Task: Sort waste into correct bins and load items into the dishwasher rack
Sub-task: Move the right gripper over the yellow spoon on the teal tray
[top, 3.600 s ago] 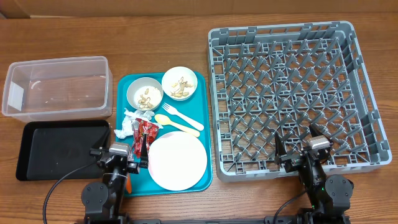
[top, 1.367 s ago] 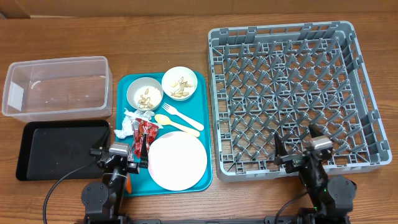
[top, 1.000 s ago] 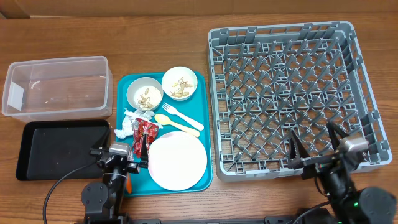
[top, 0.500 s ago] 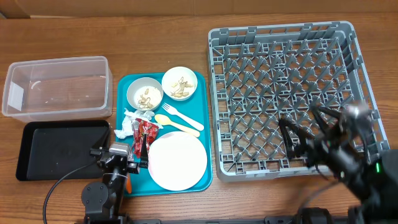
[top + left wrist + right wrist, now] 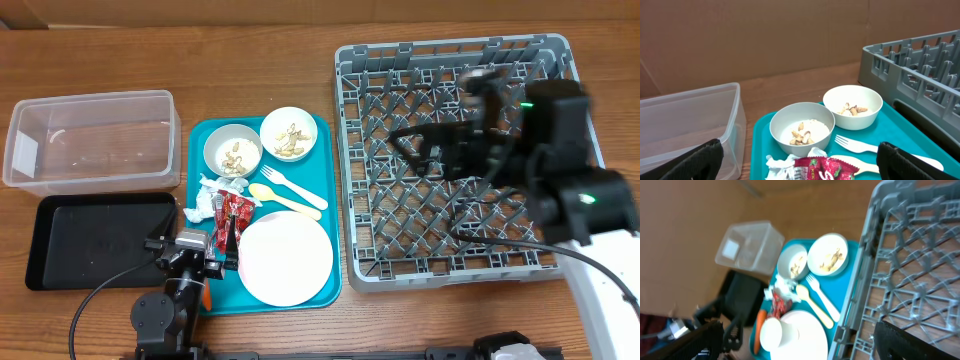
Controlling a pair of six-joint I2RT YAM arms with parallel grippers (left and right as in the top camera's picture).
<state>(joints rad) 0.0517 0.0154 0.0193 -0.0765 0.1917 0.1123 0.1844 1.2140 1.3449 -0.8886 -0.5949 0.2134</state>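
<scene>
The teal tray (image 5: 325, 185) holds two white bowls of nut scraps (image 5: 233, 150) (image 5: 289, 133), a pale fork (image 5: 285, 182), a spoon (image 5: 285, 202), a plate (image 5: 290, 260), a red wrapper (image 5: 232, 215) and white paper (image 5: 200, 205). An orange carrot (image 5: 758, 330) lies by the plate's left edge. My left gripper (image 5: 195, 255) (image 5: 800, 167) is open and empty at the tray's front left corner. My right gripper (image 5: 425, 150) (image 5: 805, 342) is open and empty, raised over the grey rack (image 5: 560, 60) and facing the tray.
The clear tub (image 5: 95, 98) stands at the far left with the black tray (image 5: 95, 240) in front of it. A white cup-like shape (image 5: 782, 332) lies on the plate's left part in the right wrist view.
My right arm has lifted from the table's front edge and swung up over the rack, turning toward the tray. The left arm and all objects have not moved.
</scene>
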